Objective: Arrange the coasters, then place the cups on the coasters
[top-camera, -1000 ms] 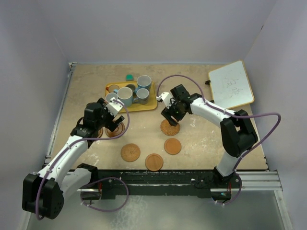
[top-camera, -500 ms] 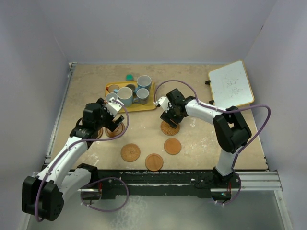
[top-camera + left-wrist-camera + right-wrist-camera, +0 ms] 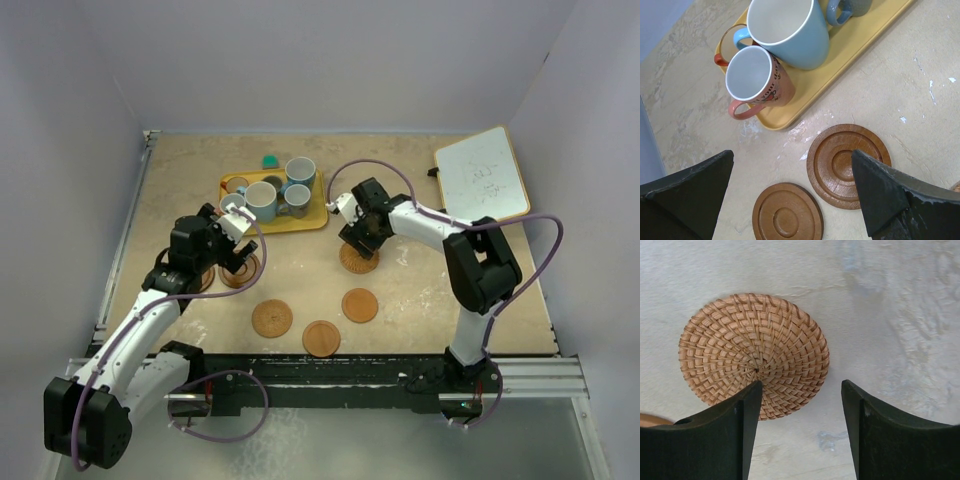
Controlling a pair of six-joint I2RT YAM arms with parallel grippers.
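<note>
Coasters (image 3: 321, 338) are still being arranged: the woven coaster (image 3: 755, 355) has been nudged slightly toward the far edge of the table (image 3: 420, 290) by the right gripper (image 3: 801, 388), whose jaws are parted, narrowing a little, and grasping nothing. Two ringed coasters (image 3: 847, 165) are overhung by the left gripper (image 3: 792, 155), spread wide and empty. Cups (image 3: 790, 30) are left on the tray (image 3: 805, 100) toward the far edge, so placing is judged not yet begun.
</note>
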